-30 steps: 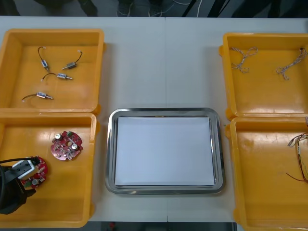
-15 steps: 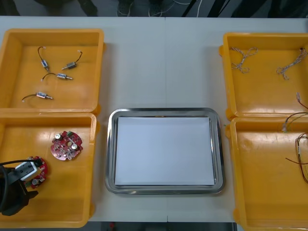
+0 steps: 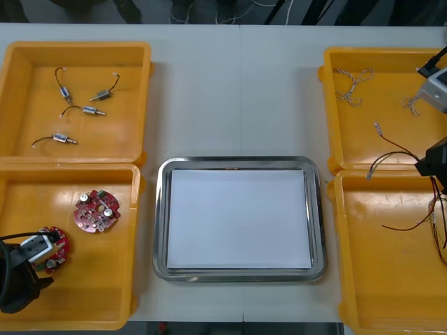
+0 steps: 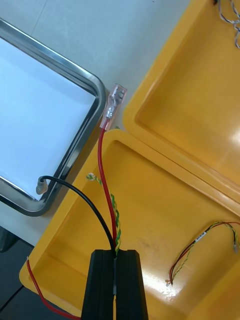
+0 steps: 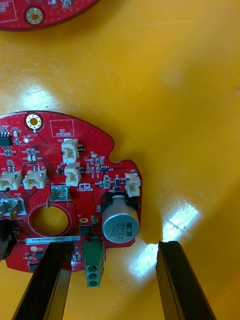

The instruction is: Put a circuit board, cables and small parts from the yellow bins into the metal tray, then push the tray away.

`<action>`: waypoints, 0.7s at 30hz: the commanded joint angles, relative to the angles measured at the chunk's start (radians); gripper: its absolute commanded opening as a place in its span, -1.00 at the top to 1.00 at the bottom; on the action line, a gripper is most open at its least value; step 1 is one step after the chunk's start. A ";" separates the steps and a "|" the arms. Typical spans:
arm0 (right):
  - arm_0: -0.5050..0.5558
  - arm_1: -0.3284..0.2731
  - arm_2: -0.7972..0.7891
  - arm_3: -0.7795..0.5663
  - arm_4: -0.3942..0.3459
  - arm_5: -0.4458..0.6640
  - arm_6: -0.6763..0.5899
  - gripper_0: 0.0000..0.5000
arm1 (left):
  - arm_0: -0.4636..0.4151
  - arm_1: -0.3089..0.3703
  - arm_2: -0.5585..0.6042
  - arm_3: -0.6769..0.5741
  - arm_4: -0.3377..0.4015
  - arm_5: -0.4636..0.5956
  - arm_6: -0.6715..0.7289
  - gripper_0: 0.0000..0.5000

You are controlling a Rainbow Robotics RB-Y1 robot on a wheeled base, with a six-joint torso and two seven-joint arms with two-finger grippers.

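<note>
The left gripper is held low in the near-left yellow plastic bin, fingers spread apart with nothing gripped. A round red circuit board is seen right under it, with one finger over the board's edge and the other over bare bin floor. A second round red board is sat near it in the same bin.

Over on the other side, the right gripper is held above the near-right yellow bin, fingers pinched together on a small bunch of cables: a thin red cable tipped with a clear-sleeved terminal, a black cable and a twisted yellow-green strand. The free ends are seen dangling toward the shiny metal tray with the white inside — not in it though. In the front view they're hung over the right-hand bins, short of the tray's rim. Another thin cable is seen lying on the near-right bin's floor.
</note>
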 commanded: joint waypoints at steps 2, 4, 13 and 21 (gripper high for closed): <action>-0.081 -0.045 0.104 -0.033 -0.004 0.003 0.027 1.00 | -0.016 0.038 -0.013 0.000 -0.006 -0.011 -0.077 -1.00; -0.096 -0.045 0.145 -0.047 0.010 -0.008 0.029 1.00 | -0.016 0.038 -0.013 0.002 -0.008 -0.011 -0.077 -0.77; -0.150 -0.045 0.305 -0.093 0.080 -0.048 0.032 1.00 | -0.016 0.038 -0.013 0.002 -0.012 -0.011 -0.077 1.00; -0.176 -0.042 0.440 -0.104 0.143 -0.103 0.030 1.00 | -0.016 0.038 -0.010 0.000 -0.005 -0.014 -0.076 1.00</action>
